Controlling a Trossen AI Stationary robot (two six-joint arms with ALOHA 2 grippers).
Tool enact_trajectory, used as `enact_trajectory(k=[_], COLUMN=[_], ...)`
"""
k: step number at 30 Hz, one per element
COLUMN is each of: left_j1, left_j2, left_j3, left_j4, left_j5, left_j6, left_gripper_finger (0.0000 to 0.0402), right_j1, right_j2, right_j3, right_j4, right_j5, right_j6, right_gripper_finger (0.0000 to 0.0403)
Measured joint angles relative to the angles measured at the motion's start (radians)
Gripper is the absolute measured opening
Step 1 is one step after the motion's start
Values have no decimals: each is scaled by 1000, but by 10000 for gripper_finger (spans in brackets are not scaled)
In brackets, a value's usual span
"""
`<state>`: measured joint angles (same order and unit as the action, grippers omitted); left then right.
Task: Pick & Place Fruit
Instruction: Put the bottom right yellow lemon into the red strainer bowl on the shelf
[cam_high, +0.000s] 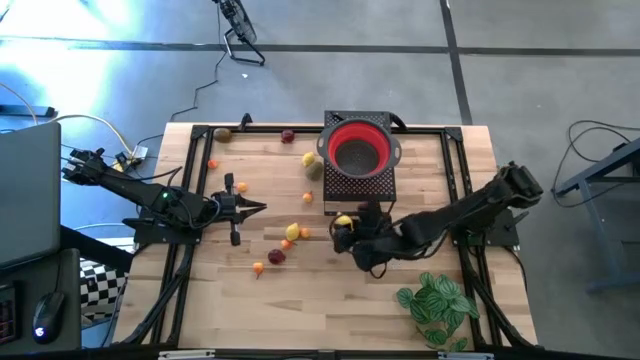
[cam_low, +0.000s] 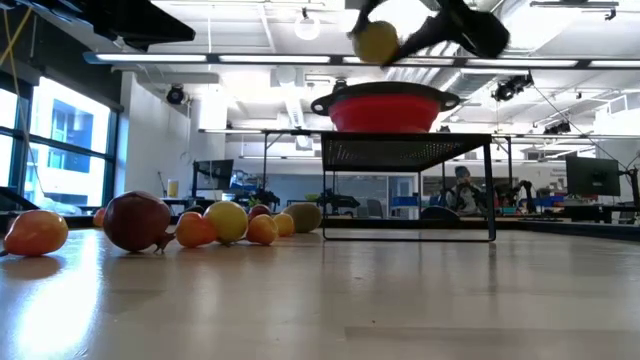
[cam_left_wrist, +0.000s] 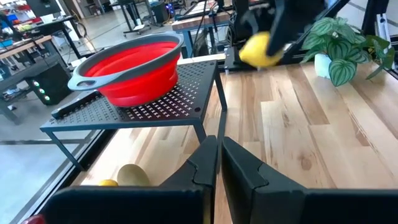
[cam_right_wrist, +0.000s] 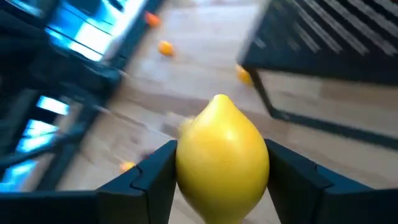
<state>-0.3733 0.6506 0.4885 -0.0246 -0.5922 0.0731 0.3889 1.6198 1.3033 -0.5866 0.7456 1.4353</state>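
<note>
A yellow lemon-shaped fruit (cam_right_wrist: 221, 158) sits between the fingers of my right gripper (cam_high: 345, 224), raised above the table near the black mesh stand (cam_high: 360, 180). On that stand rests the red bowl (cam_high: 359, 148). Several small fruits (cam_high: 290, 232) lie scattered on the wooden table to the left of the stand. My left gripper (cam_high: 255, 208) hovers shut over the table's left half, touching nothing. The low view shows the held fruit (cam_low: 377, 42) high up, above the bowl's rim. My right gripper pinches the lemon-shaped fruit at its two opposite sides (cam_right_wrist: 186, 163) between its two fingers. The fruit's pointed tip (cam_right_wrist: 220, 98) sticks out past the fingertips. The fingers slant downward from the table's right. The fruit hangs clear of the table.
A green leafy plant (cam_high: 436, 303) stands near the table's front right. Two fruits (cam_high: 313, 165) lie close beside the stand's left side, and more fruits (cam_high: 288, 136) lie along the far edge. Black frame rails (cam_high: 195, 170) run around the table.
</note>
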Motion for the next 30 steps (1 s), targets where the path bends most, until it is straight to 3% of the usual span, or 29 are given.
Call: enact_trajectory(k=[9, 19, 30], left_j1=[0, 0, 0], left_j2=[0, 0, 0], left_j3=[0, 0, 0], left_j4=[-1, -2, -2], left_j5=[-1, -2, -5], left_j6=[0, -1, 0], left_gripper_finger=[17, 17, 17], right_j1=[-86, -238, -512], right_j2=[-109, -197, -240], right_j3=[0, 0, 0], right_j4=[259, 314, 248], right_j5=[6, -59, -359], right_j6=[-422, -681, -835], right_gripper_finger=[198, 198, 200])
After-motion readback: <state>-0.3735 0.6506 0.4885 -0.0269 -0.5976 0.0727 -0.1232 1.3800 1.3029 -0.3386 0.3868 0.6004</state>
